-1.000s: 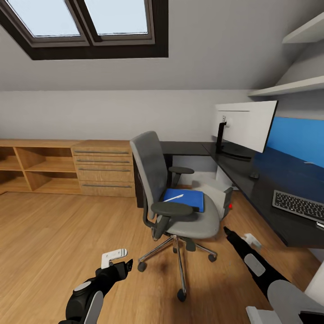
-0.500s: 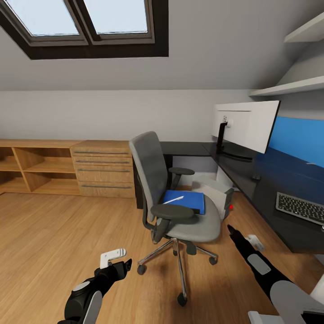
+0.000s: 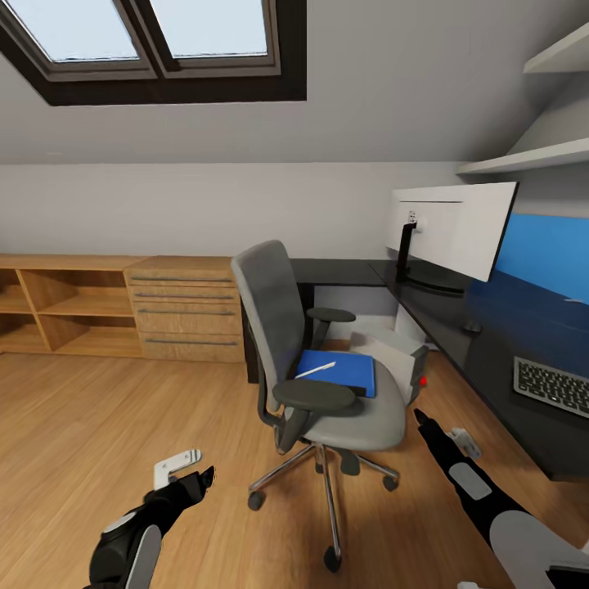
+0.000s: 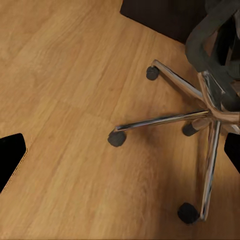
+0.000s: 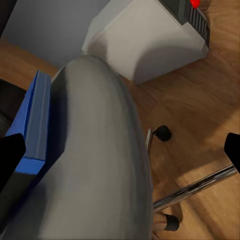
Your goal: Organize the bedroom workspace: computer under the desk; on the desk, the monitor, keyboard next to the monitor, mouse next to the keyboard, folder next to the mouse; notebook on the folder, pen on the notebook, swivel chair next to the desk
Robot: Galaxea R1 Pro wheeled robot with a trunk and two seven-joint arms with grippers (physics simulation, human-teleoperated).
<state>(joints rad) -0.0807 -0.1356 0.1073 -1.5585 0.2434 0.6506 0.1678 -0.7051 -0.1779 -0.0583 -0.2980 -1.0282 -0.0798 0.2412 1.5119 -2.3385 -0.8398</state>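
The grey swivel chair (image 3: pixel 282 319) stands on the wood floor in front of the black desk (image 3: pixel 442 315). On its seat lies the blue folder (image 3: pixel 348 368), with the white pen (image 3: pixel 316 370) on top of it. The monitor (image 3: pixel 454 227), mouse (image 3: pixel 472 327) and keyboard (image 3: pixel 553 384) are on the desk. The computer (image 3: pixel 391 350) sits on the floor by the desk. My left gripper (image 3: pixel 196 474) is open, low and left of the chair base (image 4: pixel 210 115). My right gripper (image 3: pixel 421 420) is open beside the seat (image 5: pixel 100 150), near the folder's edge (image 5: pixel 35 125). The notebook is out of view.
A low light-wood shelf and drawer unit (image 3: pixel 188 307) runs along the back wall on the left. Skylights (image 3: pixel 147 41) sit in the sloped ceiling, and white shelves (image 3: pixel 532 155) hang above the desk. The chair's casters (image 4: pixel 116 138) spread over the floor near my left gripper.
The whole view has shifted a little, so the desk things sit further right. My left gripper has moved to the left. The chair and folder have not moved.
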